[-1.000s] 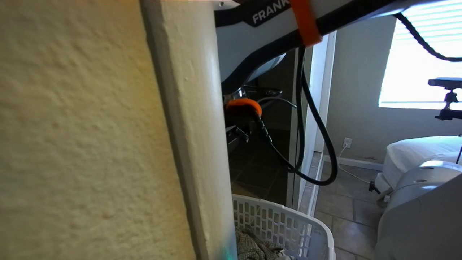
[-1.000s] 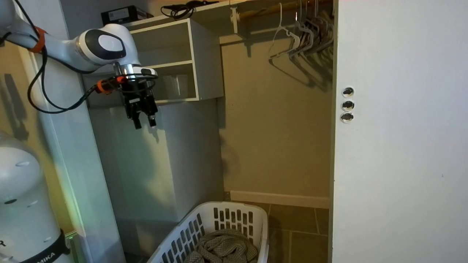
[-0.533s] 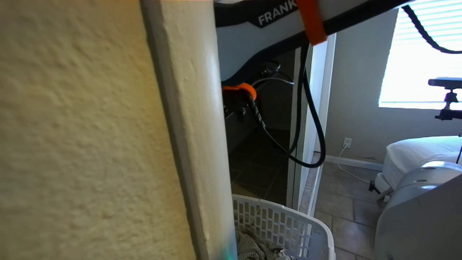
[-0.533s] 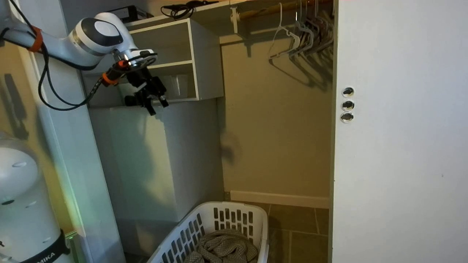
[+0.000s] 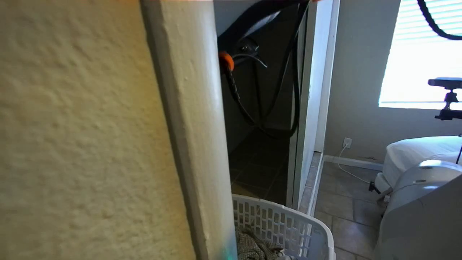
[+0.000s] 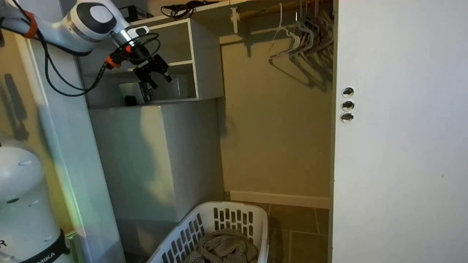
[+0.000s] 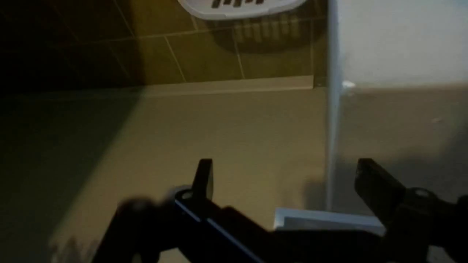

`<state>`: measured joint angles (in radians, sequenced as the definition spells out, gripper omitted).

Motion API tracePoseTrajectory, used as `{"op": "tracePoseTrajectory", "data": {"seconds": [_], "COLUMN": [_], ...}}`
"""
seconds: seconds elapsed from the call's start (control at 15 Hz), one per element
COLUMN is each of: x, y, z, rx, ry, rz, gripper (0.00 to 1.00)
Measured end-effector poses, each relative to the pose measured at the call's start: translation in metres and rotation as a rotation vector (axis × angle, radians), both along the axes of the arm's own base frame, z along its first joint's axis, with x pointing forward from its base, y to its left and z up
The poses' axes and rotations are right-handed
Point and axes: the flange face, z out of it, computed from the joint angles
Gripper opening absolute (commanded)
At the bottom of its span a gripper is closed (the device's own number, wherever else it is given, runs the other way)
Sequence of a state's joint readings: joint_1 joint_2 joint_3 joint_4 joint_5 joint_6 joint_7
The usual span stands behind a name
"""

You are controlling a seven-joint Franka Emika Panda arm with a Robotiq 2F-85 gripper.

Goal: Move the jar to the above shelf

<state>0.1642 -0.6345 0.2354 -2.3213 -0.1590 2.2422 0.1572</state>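
Note:
A translucent container point(image 6: 180, 87), possibly the jar, stands upright in the lower compartment of the white shelf unit point(image 6: 208, 62). The middle shelf board point(image 6: 181, 63) separates it from the upper compartment point(image 6: 172, 42). My gripper point(image 6: 161, 83) is open and empty, in front of the lower compartment with its fingers tilted down and to the right. It partly covers the compartment's left side. In the wrist view the fingers point(image 7: 285, 161) are wide apart with nothing between them; the shelf unit's pale edge point(image 7: 329, 217) shows below. The container is not seen in the wrist view.
A pale box point(image 6: 131, 89) and a small dark round object point(image 6: 130, 100) sit at the lower compartment's left. A laundry basket point(image 6: 239, 208) with cloth stands on the floor. Hangers point(image 6: 303, 40) hang at right. A black cable point(image 6: 179, 11) lies on the top shelf.
My gripper has risen from below the shelf unit to the lower compartment's height. It has tilted so its fingers point more to the right. The pale box and dark round object have come into view.

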Motion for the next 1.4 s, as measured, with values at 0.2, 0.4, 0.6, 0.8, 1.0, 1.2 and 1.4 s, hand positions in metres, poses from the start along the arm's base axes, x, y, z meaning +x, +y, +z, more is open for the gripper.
{"op": "tracePoseTrajectory", "data": {"seconds": [0.2,0.4,0.6,0.8,1.0,1.2,1.4], "x": [0.013,0.029,0.045,0.056,0.058,0.057,0.064], "y": [0.009,0.023,0.04,0.048,0.049,0.049,0.05], "z": [0.018,0.031,0.039,0.041,0.041,0.041,0.039], "rx": [0.101,0.192,0.262,0.277,0.278,0.277,0.279], "ry": [-0.007,0.022,0.052,0.065,0.066,0.067,0.044], "rz": [0.111,0.227,0.329,0.358,0.36,0.361,0.358], "gripper": [1.0,1.0,1.0,1.0,1.0,1.0,1.0]}}
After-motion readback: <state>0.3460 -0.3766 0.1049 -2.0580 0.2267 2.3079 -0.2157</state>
